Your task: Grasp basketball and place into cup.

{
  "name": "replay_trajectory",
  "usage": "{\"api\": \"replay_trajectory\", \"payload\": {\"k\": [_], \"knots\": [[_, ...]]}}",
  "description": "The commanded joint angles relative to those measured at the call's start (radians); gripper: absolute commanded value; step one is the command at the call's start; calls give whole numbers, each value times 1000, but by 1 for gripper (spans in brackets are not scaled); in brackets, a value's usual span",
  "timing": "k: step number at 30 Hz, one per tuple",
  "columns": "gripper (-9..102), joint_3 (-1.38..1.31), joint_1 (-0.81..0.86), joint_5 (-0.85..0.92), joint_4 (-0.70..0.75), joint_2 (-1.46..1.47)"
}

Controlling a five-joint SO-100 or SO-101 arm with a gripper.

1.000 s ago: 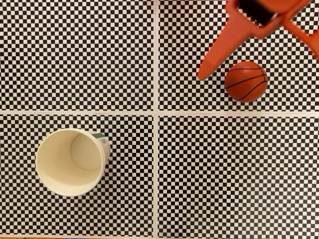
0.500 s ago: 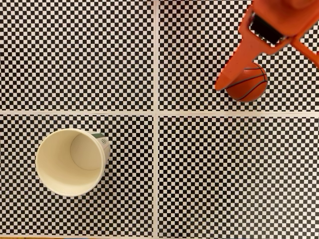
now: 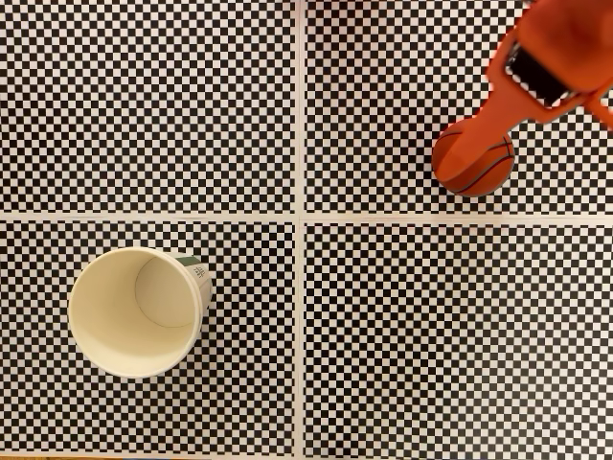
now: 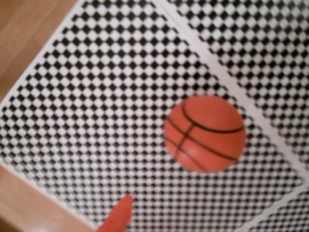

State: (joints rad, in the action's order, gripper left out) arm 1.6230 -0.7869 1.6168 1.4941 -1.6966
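Observation:
In the fixed view the basketball [image 3: 476, 168], dark orange-red with black seams, rests on the checkered mat at the upper right. My orange gripper [image 3: 534, 142] hangs over it, open. Its left finger [image 3: 479, 120] crosses the ball's upper left, and the other finger [image 3: 603, 105] runs off the right edge. The wrist view shows the basketball [image 4: 205, 133] right of centre and one orange fingertip [image 4: 118, 217] at the bottom, apart from it. The cream cup [image 3: 105, 316] stands upright at the lower left, its green-and-white patch [image 3: 196, 269] on the right wall. Nothing lies inside it.
Black-and-white checkered sheets [image 3: 402, 335] cover the table, split by white seams [image 3: 301, 220] into four panels. In the wrist view bare wood [image 4: 24, 29] shows beyond the mat's edge at the left and bottom.
The gripper has moved right across the frame. Its left finger, which stood left of the ball, now overlaps the ball's upper left. Ball and cup have not moved.

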Motion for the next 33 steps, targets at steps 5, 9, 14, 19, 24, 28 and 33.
{"api": "replay_trajectory", "payload": {"k": [5,9,14,19,24,28,33], "knots": [[61,-133,37,3,-3,80],[61,-146,61,11,-3,117],[60,-149,74,17,-3,138],[60,-155,87,26,-5,156],[60,-163,104,28,-8,175],[60,-163,118,28,-25,198],[61,-144,140,31,-46,210]]}}
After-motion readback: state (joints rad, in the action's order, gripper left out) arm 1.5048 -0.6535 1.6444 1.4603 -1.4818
